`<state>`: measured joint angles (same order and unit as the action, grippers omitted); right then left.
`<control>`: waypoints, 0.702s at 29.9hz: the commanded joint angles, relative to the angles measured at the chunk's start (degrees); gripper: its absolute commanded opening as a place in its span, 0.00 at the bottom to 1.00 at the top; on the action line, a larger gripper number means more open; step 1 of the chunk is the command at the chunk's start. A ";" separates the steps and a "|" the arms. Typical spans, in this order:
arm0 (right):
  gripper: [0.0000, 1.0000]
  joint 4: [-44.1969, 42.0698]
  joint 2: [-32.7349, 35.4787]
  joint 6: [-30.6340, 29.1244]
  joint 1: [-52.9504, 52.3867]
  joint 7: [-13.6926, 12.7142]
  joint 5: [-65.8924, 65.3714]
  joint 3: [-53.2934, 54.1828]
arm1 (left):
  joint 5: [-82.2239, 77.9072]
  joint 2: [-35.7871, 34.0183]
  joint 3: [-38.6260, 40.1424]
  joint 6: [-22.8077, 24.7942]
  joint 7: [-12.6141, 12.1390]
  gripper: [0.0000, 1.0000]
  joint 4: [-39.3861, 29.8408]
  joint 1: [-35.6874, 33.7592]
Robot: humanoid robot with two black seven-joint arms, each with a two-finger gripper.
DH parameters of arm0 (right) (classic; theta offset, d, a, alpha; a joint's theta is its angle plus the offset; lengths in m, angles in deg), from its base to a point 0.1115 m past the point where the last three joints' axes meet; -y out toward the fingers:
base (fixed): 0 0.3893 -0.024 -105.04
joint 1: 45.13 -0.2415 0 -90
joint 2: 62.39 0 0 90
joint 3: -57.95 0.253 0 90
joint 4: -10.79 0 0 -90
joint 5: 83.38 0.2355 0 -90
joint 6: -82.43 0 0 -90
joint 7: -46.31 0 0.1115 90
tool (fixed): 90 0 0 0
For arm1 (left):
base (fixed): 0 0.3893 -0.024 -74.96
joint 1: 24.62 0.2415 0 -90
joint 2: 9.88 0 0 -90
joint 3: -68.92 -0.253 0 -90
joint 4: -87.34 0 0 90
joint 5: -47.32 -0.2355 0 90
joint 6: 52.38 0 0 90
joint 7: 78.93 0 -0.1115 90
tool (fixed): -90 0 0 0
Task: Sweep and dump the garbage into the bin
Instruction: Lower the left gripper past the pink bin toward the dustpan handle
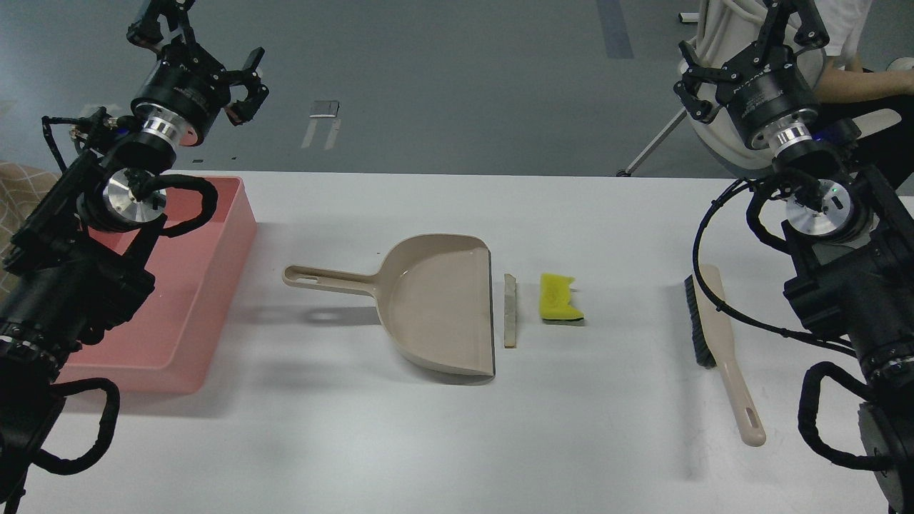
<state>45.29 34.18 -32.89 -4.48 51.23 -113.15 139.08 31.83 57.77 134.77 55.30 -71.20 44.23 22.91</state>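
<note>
Two pieces of garbage are seen on the white table (457, 442): a yellow sponge (559, 297) with a dark underside, and just left of it a thin pale slice (510, 310) lying along the straight lip of the beige dustpan (435, 303), close beside it. The pink bin (214, 285) is set at the table's left edge, well apart from both. A beige brush (717, 335) with dark bristles is laid to the right. Grey floor (464, 71) is visible beyond the far edge. The left gripper (246, 82) is held high with fingers spread, nothing between them. The right gripper (742, 71) is raised likewise; its fingers are spread too
</note>
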 commanded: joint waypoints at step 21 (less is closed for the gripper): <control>1.00 0.57 3.44 0.28 0.13 0.18 0.06 0.00 | -6.48 -1.38 -0.10 -0.36 5.19 0.98 -3.98 0.63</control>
<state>45.56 36.54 -32.23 -4.68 51.23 -113.24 139.01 25.35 57.08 134.68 54.94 -66.16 43.07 22.85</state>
